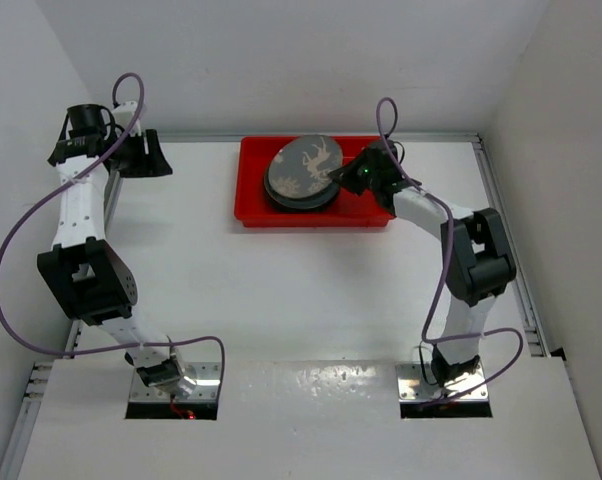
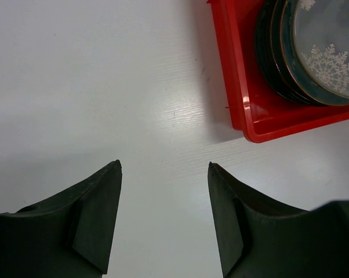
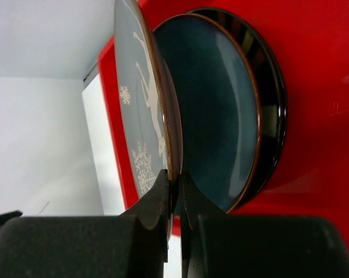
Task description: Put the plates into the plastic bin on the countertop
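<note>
I judge this a robotics lab enclosure: plain white walls (image 1: 281, 60) box in the white countertop (image 1: 311, 290), aluminium rails (image 1: 509, 250) edge it, and the left arm (image 1: 81, 210) and right arm (image 1: 471, 260) bolt to metal base plates (image 1: 206, 375).

Plain white walls (image 1: 281, 60) on three sides; a rail (image 1: 490, 180), perhaps aluminium, along the right.

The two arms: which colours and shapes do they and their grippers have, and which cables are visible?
Both the left arm and the right arm have white links with black joint housings, and a purple cable loops along each. The bases sit on shiny metal plates. The left gripper and right gripper are matt black with wedge-shaped fingers. A small green light glows near the right wrist.
</note>
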Robot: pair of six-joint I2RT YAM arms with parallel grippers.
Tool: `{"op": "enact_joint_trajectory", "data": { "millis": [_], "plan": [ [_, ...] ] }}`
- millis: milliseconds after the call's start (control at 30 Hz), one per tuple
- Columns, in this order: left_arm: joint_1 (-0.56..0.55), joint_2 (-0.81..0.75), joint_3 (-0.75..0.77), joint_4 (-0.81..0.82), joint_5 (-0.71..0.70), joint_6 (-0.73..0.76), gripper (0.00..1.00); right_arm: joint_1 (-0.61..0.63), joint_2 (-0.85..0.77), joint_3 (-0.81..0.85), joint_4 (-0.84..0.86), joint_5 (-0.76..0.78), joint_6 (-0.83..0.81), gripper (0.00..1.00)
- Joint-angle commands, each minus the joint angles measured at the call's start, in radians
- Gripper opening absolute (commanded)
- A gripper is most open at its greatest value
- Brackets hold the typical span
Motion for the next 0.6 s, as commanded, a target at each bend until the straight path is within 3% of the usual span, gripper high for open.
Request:
{"op": "enact_joint_trajectory", "data": {
  "millis": [0, 267, 333, 367, 400, 567],
  "plan": [
    [0.015, -0.032, 0.001, 0.008, 0.011, 0.008, 0.63, -0.003, 0.008, 0.112, 0.182, -0.026, 0.067, 0.00],
    [0.015, -0.031, 0.001, 0.008, 0.020, 0.017, 0.63, -0.003, 0.074, 0.072, 0.182, -0.078, 0.106, 0.03],
    [0.015, -0.031, -0.008, 0.008, 0.020, 0.017, 0.63, 0.000, 0.077, 0.061, 0.173, -0.090, 0.106, 0.13],
    [0.015, -0.031, -0.008, 0.008, 0.020, 0.017, 0.63, -0.006, 0.080, 0.061, 0.169, -0.098, 0.104, 0.29],
    [0.015, -0.031, -0.008, 0.008, 0.020, 0.017, 0.63, -0.003, 0.080, 0.064, 0.137, -0.113, 0.101, 0.36],
    [0.024, -0.031, -0.008, 0.008, 0.020, 0.017, 0.63, -0.006, 0.057, 0.086, 0.002, -0.139, 0.054, 0.67]
  ]
}}
